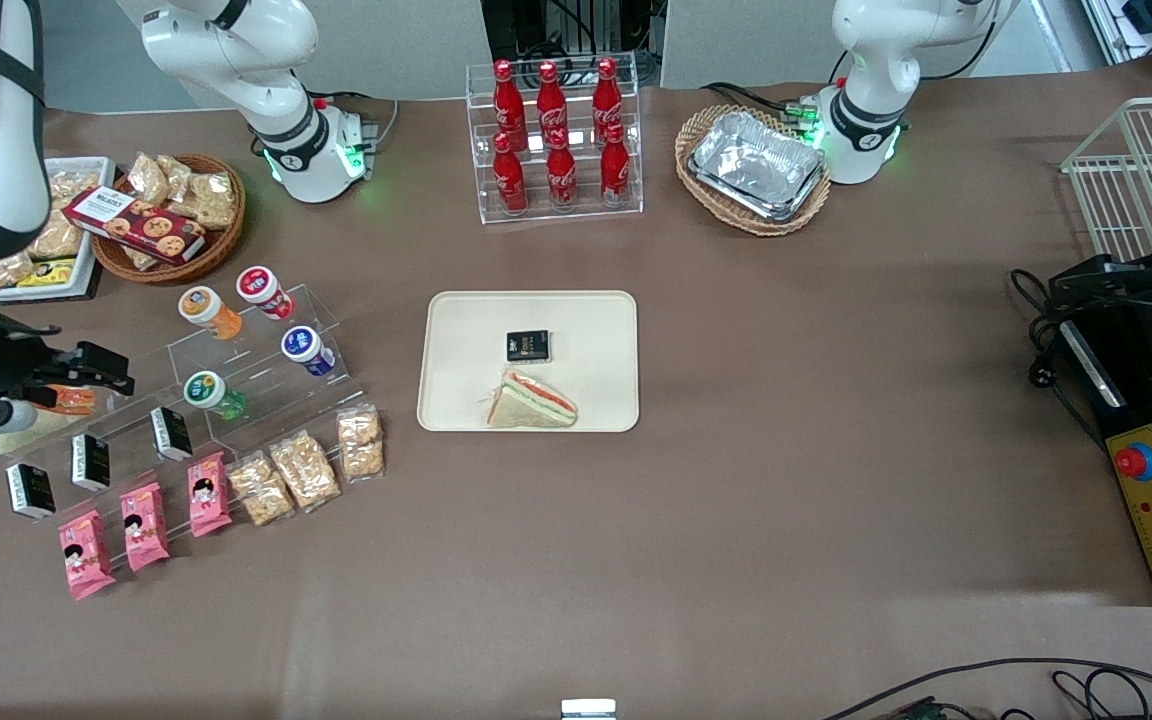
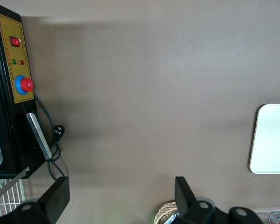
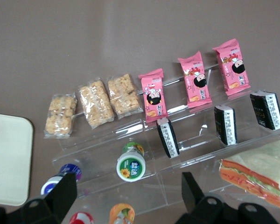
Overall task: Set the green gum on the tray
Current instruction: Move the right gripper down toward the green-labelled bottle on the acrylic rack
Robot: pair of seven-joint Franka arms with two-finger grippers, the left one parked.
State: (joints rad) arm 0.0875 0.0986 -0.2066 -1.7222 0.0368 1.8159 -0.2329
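Since the green gum (image 1: 211,392) stands on the middle step of the clear stand (image 1: 266,372), near the working arm's end of the table, and not on the tray (image 1: 456,310), the task is barely begun: by my reading the reach, the grasp, the carry and the set-down are all left to do. The gripper (image 3: 127,186) hovers above the stand, well up from the gum, with its fingers spread wide and nothing between them. Starting at that end, a basket (image 1: 226,215) far from the camera holds a biscuit box (image 1: 136,222) and bagged snacks. The stand carries an orange bottle (image 1: 209,311), a red bottle (image 1: 263,291) and a blue bottle (image 1: 307,350) on its higher steps beside the gum, black packets (image 1: 92,460) on the same step as the gum, and pink packets (image 1: 144,527) and cereal bars (image 1: 304,468) nearest the camera. The tray lies at mid-table, well apart from the stand, and already holds a small black packet (image 1: 527,346) and a wrapped sandwich (image 1: 532,400); much of its surface is bare, so there looks to be room for the gum. Farther from the camera, a clear rack (image 1: 481,140) holds six red cola bottles (image 1: 556,140). Toward the parked arm's end, a second basket (image 1: 696,130) holds stacked foil trays (image 1: 758,165).
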